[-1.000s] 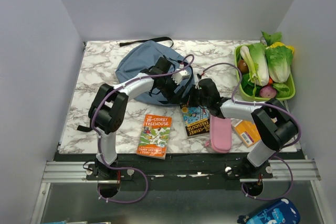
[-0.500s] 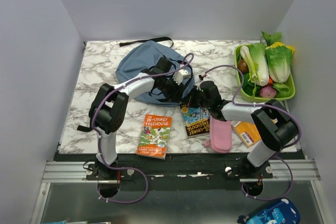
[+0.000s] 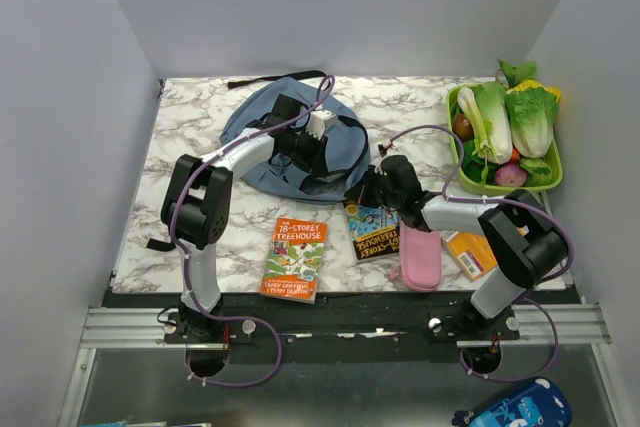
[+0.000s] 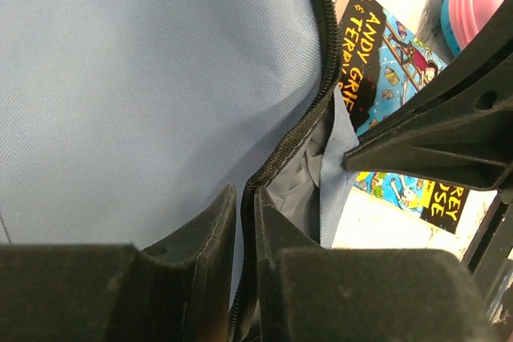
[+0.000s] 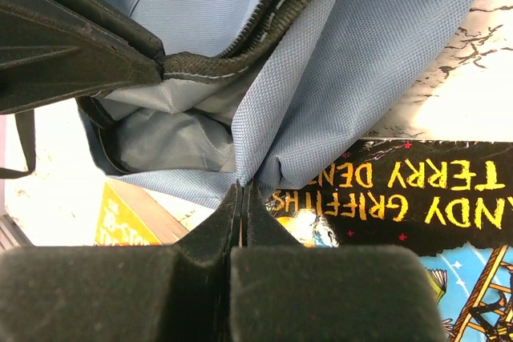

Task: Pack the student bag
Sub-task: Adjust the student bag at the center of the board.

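The student bag (image 3: 262,117) is a dusty-blue backpack lying at the back middle of the marble table, its black zipper partly undone. My left gripper (image 3: 322,162) is shut on the upper zipper edge (image 4: 276,154) of the opening; in the left wrist view (image 4: 245,198) the black tape runs between its fingers. My right gripper (image 3: 360,189) is shut on a fold of the bag's lower blue fabric (image 5: 272,130), pinched at the tips (image 5: 242,190). Grey lining (image 5: 160,134) shows inside the gap between the two edges.
A black-and-blue book (image 3: 372,229) lies just under the right gripper, and an orange book (image 3: 295,257) lies near the front. A pink pencil case (image 3: 420,255) and a yellow item (image 3: 468,252) lie to the right. A green tray (image 3: 548,182) of vegetables stands at the back right.
My left gripper has closed on the zipper edge and moved back and left over the bag, pulling that edge with it. The right gripper has stayed shut on the fabric.
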Robot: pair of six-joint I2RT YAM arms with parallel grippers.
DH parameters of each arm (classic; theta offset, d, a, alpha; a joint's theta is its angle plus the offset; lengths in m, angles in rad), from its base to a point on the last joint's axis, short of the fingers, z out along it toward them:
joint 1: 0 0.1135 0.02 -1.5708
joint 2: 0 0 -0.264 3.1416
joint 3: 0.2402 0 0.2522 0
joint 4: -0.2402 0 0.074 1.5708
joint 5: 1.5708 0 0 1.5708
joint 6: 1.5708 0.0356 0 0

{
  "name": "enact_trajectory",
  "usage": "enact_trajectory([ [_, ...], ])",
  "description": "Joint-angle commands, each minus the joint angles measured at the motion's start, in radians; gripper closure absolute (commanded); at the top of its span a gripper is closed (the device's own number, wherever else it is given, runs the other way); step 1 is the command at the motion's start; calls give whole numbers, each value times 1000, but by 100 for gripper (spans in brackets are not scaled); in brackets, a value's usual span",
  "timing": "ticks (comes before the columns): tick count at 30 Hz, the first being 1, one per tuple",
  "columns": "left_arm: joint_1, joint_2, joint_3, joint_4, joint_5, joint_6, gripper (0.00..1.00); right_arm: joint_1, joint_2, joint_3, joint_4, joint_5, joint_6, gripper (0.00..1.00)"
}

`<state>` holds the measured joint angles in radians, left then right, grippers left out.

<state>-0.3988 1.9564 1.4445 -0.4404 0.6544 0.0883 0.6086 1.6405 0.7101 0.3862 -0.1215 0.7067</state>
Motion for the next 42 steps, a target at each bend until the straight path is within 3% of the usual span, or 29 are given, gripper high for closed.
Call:
enact_trajectory([
  [1,-14,-22,-13,29,-7,-6,82,11,-1,-20,-96,-23,-18,99],
  [4,-12,-36,-4,28,-51,17,99,11,-5,-23,-104,-18,-24,99],
  [15,-14,-154,-130,38,-111,128,100,13,-37,35,-179,14,-42,99],
  [20,-12,-208,-171,66,-108,134,100,13,-103,100,-245,55,-99,82],
  [22,-12,-221,-182,75,-111,131,100,13,-117,141,-267,57,-119,65],
  [28,-12,-252,-191,85,-98,116,100,10,-105,244,-317,6,-99,46],
  [42,-12,-332,-223,94,-78,103,100,-35,34,380,-377,-115,10,43],
])
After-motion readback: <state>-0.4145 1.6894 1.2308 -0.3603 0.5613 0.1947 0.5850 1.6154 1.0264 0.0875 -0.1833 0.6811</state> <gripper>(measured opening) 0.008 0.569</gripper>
